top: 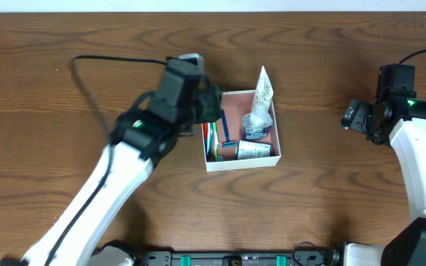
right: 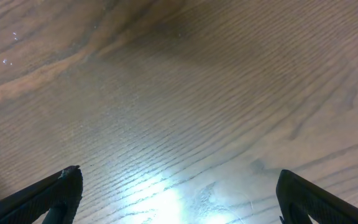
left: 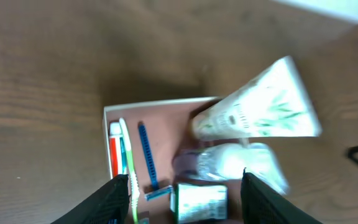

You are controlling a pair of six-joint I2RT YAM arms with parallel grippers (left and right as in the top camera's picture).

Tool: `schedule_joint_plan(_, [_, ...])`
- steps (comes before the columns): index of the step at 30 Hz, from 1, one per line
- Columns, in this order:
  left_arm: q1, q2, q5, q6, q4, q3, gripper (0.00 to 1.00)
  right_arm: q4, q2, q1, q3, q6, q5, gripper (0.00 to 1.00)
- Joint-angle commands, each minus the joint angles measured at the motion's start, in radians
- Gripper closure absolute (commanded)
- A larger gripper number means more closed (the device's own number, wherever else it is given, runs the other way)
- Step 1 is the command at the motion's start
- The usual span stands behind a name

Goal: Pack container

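Note:
The container (top: 242, 162) is a square shallow box with white walls and a pinkish-brown inside, at the table's middle. It holds a green toothbrush (left: 128, 163), a red one (left: 114, 149), a blue razor (left: 146, 158), a small white box (left: 199, 200), a clear crinkled packet (left: 238, 163) and a white tube (left: 253, 112) that leans out over the far rim. My left gripper (left: 185, 202) is open high above the box's left side, with nothing in it. My right gripper (right: 176, 199) is open over bare wood at the far right.
The container also shows in the left wrist view (left: 107, 134). A black cable (top: 87, 74) loops over the table at the left behind my left arm. The table's front edge carries a black rail (top: 235, 258).

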Motion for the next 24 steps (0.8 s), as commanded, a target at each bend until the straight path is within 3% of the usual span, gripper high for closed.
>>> schedule_joint_plan(1, [0.025,-0.109,-0.019,0.051,-0.037,0.008,0.36,-0.001,0.006,-0.004,0.006,0.014,0.004,0.01])
schedule_joint_plan(6, [0.042,-0.249,-0.02,0.157,-0.126,0.008,0.14,-0.001,0.006,-0.004,0.006,0.014,0.004,0.01])
schedule_joint_plan(7, [0.043,-0.275,-0.02,0.177,-0.15,0.008,0.02,-0.001,0.006,-0.004,0.006,0.014,0.004,0.01])
schedule_joint_plan(14, [0.043,-0.398,-0.063,0.201,-0.38,0.008,0.02,-0.001,0.006,-0.004,0.006,0.014,0.004,0.01])
schedule_joint_plan(18, [0.043,-0.426,-0.071,0.285,-0.556,0.008,0.02,-0.001,0.006,-0.004,0.006,0.014,0.004,0.01])
schedule_joint_plan(24, [0.043,-0.433,-0.113,0.28,-0.721,0.005,0.02,-0.001,0.006,-0.004,0.006,0.014,0.003,0.01])
